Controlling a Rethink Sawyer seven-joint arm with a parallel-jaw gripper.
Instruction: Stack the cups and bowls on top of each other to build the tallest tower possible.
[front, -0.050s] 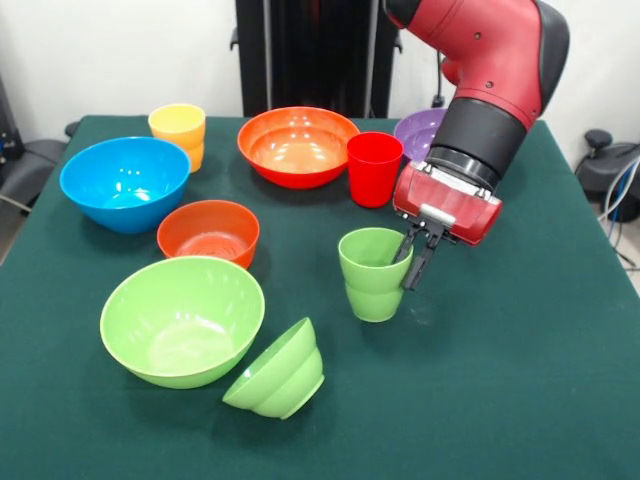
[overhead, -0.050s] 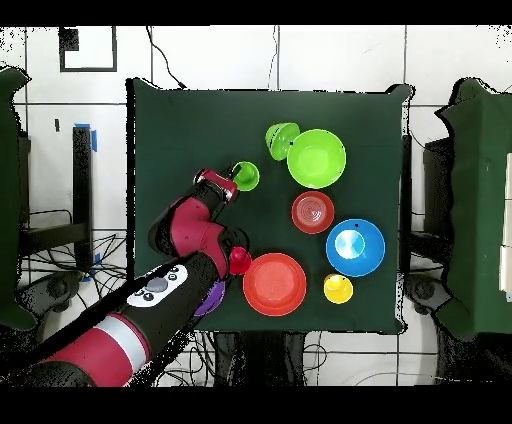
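Nearest: small light-green ribbed bowl (front, -0.050s: 275, 370) tipped on its side, touching the large light-green bowl (front, -0.050s: 182, 320).
Bowls: six in the front view, all glossy plastic and rounded; besides the two green ones, a small orange-red bowl (front, -0.050s: 208, 232), a large blue bowl (front, -0.050s: 125, 183), a large orange bowl (front, -0.050s: 297, 146) and a purple bowl (front, -0.050s: 420, 131) half hidden by the arm.
Cups: three visible; yellow cup (front, -0.050s: 178, 134), red cup (front, -0.050s: 374, 168), light-green cup (front, -0.050s: 372, 273), upright and apart.
Gripper (front, -0.050s: 414, 262): one finger dips inside the light-green cup's rim, one stands outside; whether they pinch the wall cannot be told.
Surface: green cloth table (front, -0.050s: 520, 380).
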